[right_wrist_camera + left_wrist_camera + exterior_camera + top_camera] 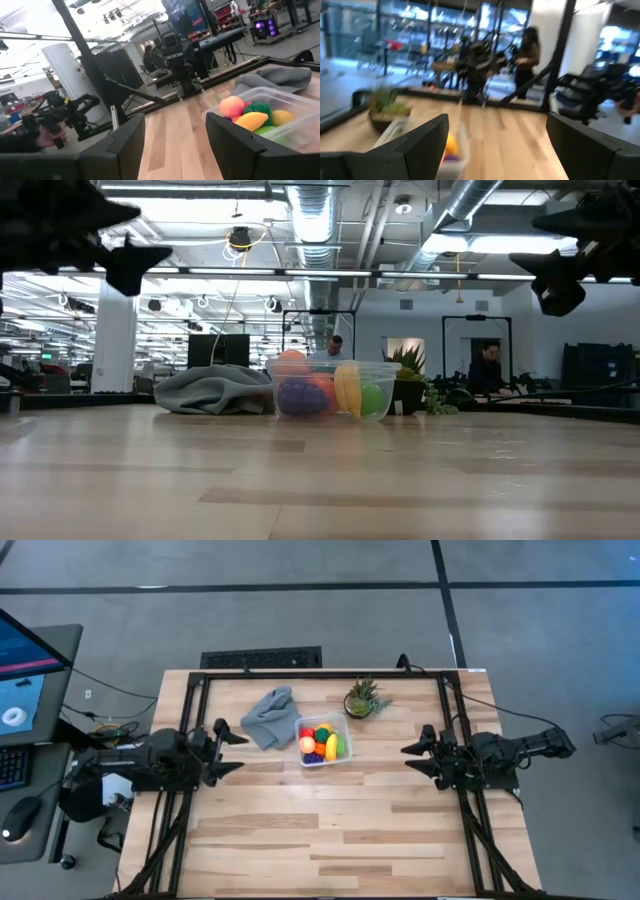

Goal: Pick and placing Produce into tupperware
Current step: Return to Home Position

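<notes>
The clear tupperware (340, 721) stands on the table a little behind its middle, filled with the produce (322, 742): red, orange, yellow, green and purple pieces. In the right wrist view a peach piece (231, 106) and the yellow banana (252, 121) lie on top. My left gripper (232, 751) hovers open over the table's left side, level, pointing at the tupperware. My right gripper (411, 759) hovers open over the right side, also level and pointing inward. Nothing is between the fingers of either one.
A crumpled grey cloth (268, 716) lies right beside the tupperware, on its far left. A small spiky potted plant (362, 700) stands just behind it to the right. The near half of the wooden table (320, 840) is bare. People show in the room beyond.
</notes>
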### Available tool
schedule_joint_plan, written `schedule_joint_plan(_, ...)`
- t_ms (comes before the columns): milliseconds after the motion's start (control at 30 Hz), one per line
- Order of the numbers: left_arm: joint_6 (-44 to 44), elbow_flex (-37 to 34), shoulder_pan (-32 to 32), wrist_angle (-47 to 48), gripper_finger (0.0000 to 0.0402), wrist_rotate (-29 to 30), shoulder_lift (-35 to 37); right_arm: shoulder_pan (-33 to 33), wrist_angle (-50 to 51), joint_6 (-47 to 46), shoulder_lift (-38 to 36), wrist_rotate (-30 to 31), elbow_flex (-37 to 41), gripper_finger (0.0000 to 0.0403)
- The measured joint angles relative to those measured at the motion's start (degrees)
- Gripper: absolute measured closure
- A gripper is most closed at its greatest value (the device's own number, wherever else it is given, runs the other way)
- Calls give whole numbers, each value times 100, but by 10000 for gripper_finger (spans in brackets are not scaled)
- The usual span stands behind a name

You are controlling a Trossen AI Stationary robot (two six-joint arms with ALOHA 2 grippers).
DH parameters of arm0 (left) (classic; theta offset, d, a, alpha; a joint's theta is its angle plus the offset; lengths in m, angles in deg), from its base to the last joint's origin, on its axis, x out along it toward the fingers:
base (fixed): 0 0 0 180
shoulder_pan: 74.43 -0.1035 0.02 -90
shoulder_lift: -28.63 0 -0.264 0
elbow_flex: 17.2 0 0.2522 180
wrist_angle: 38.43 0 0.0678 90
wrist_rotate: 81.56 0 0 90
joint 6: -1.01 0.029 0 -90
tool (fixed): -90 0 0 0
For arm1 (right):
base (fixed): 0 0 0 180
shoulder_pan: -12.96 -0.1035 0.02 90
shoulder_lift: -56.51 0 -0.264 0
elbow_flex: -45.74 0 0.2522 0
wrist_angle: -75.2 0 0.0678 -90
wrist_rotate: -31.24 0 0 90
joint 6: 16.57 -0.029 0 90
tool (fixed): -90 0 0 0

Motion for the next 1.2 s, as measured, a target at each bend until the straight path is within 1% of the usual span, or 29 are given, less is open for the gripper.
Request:
schedule_joint_plan(200, -23, 0, 339, 587, 78, 922, 0, 0, 22, 36, 0, 134, 0, 168)
schedule_joint_plan(233, 36, -2, 397, 607, 78, 989, -4, 0, 22, 44, 0, 157, 0, 168)
schedule_joint_plan(400, 481, -2, 634, 714, 78, 611, -3, 0, 100, 64, 0, 231, 0, 168)
schedule_joint_plan(633, 937, -2, 931, 721, 78, 628, -41, -20, 212, 48, 0, 231, 2, 168)
schedule_joint_plan(733, 923, -2, 977, 727, 78, 632, -148, -20, 227, 50, 0, 224, 2, 168)
schedule_joint_plan(833, 695, -2, 979, 730, 78, 643, -293, -20, 228, 55, 0, 195, 2, 168)
schedule_joint_plan(967, 436, -2, 979, 732, 78, 639, -403, -20, 262, -2, 17, 15, 2, 168)
schedule_joint_plan(1200, 410, -2, 979, 739, 78, 655, -405, -20, 333, -46, 17, -387, 4, 168)
